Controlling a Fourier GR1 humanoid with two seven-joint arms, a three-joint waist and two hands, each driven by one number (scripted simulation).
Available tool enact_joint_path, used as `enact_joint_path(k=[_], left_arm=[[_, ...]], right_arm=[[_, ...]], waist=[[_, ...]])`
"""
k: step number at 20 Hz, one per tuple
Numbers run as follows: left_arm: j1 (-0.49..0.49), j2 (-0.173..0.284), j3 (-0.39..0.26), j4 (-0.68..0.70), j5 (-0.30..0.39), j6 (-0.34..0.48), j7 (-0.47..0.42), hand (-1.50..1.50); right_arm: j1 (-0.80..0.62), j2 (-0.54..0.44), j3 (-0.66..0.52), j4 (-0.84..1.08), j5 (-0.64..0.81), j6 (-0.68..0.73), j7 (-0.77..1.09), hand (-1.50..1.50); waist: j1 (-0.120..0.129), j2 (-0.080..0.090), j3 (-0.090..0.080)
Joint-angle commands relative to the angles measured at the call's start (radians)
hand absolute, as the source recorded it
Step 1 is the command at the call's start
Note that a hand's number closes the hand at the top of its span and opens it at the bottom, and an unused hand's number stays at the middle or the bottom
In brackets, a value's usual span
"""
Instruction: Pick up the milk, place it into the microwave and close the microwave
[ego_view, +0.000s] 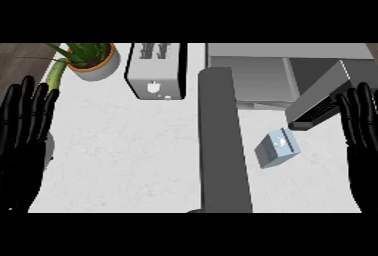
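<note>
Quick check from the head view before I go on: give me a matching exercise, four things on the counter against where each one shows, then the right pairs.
Things:
1. milk carton
2. potted plant
3. toaster
4. microwave door

Places:
A. far left corner of the counter
B. swung open, the long dark grey bar in the middle
C. lying on the counter in front of the microwave, right of the dark grey bar
D. at the back, between the plant and the microwave

Pairs: 1-C, 2-A, 3-D, 4-B

Both hands are open with fingers up; the left hand shows at the left edge.
</note>
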Motion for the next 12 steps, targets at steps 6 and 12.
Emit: enact_joint_path(k=[6,12], left_arm=[[0.003,0.035,0.083,0.062,0.096,-0.074,-0.003,-1.5],[0.089,-0.014,0.111,-0.012,0.323,-0.124,0.085,-1.5]], right_arm=[[-0.166,-0.011,0.04,0.03,0.178,-0.078,0.245,-1.5],[-0.119,0.043,0.109,-0.04,0.099,-0.046,0.286,-1.5]], waist=[[-0.024,-0.037,-0.008],[-0.026,-0.038,-0.007]])
